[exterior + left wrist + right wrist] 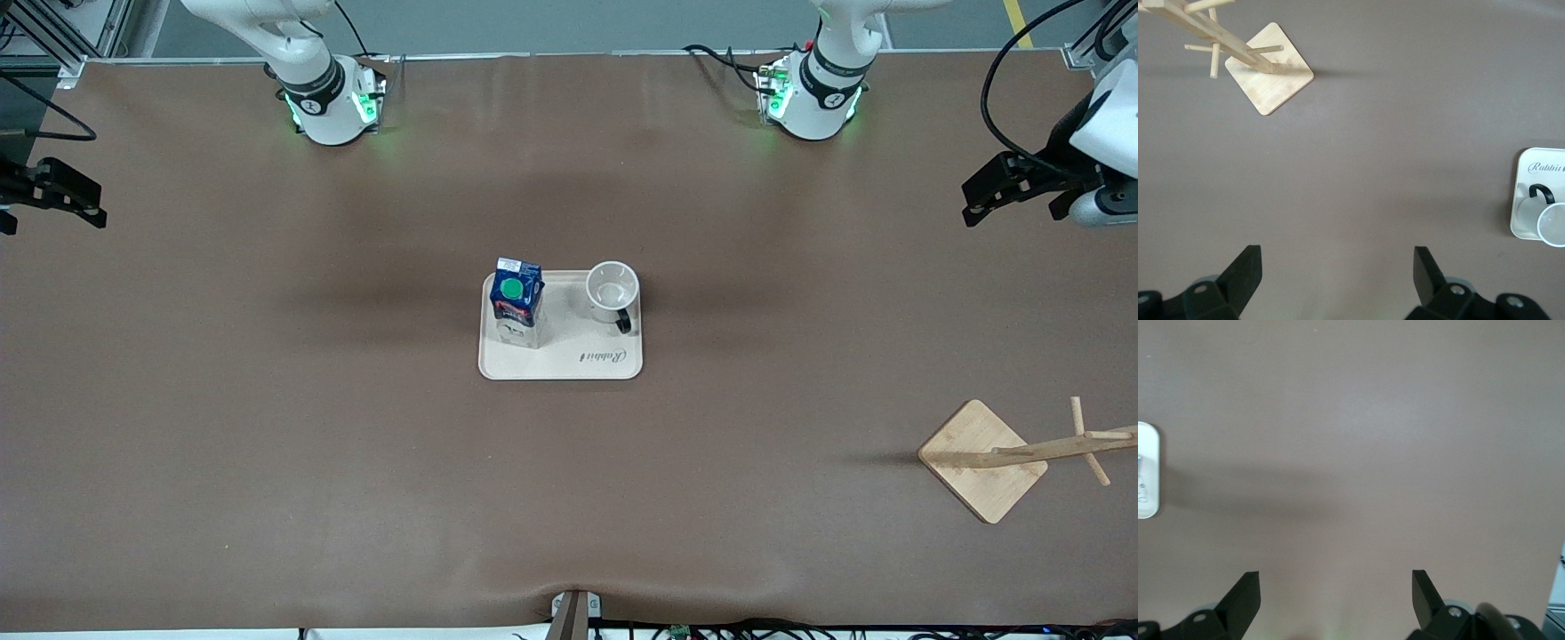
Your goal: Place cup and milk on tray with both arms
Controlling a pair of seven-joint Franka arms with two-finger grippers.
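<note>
On the tray [560, 366] at mid-table stand the milk [517, 302] and, beside it toward the left arm's end, the cup [612, 292]. Both grippers, left [1013, 191] and right [55, 196], hang spread and empty over the table's ends. Little looks left to do; a needless reach back could topple the tall carton.

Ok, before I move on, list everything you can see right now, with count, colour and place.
tray: one, cream-beige, mid-table.
milk carton: one, dark blue top with green cap, white sides, upright on the tray, at the end toward the right arm.
cup: one, white with black handle, upright on the tray, at the end toward the left arm.
bamboo stand: one, light wood, square base with a pegged post, toward the left arm's end, nearer the front camera than the tray.
left tool: dark, open, empty, over the table's left-arm end.
right tool: dark, open, empty, over the right-arm end.
</note>
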